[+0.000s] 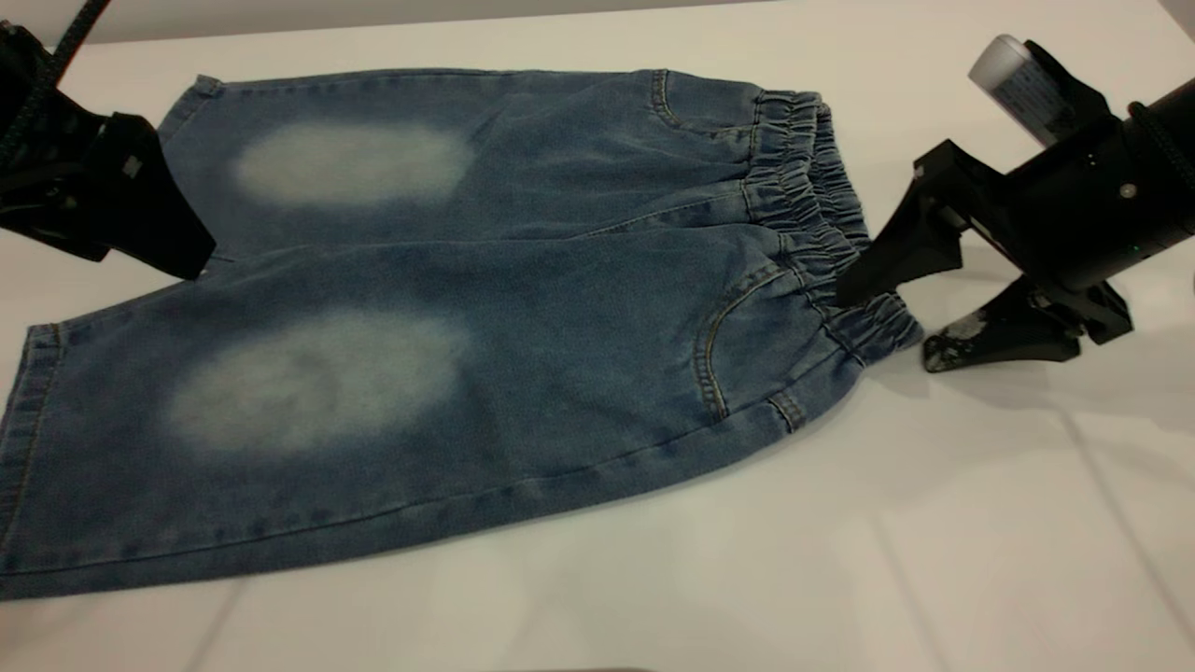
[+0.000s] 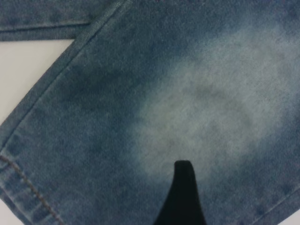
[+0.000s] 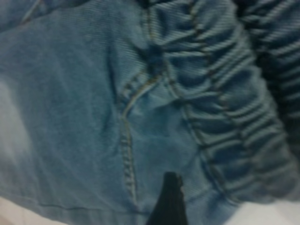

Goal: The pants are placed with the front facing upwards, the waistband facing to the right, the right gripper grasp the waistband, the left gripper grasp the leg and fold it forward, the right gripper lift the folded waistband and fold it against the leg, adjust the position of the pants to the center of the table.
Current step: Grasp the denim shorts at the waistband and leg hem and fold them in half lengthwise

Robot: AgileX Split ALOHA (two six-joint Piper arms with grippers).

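A plain white table (image 1: 934, 523) fills the frame. The blue denim pants (image 1: 523, 317) lie flat across its left and centre, with the ruffled waistband (image 1: 812, 201) toward the upper right.

Pants (image 1: 523, 308): blue denim cloth, matt, fine twill weave, pale faded ovals on leg fronts, tan stitching. Waistband (image 1: 822, 215): same denim, gathered into ruffled ridges. Tabletop (image 1: 934, 523): white, smooth, slight sheen. Right gripper (image 1: 882, 317), at 3 o'clock: matt black plastic, scuffed whitish on lower finger. Left gripper (image 1: 201, 266), at 9 o'clock: matt black.
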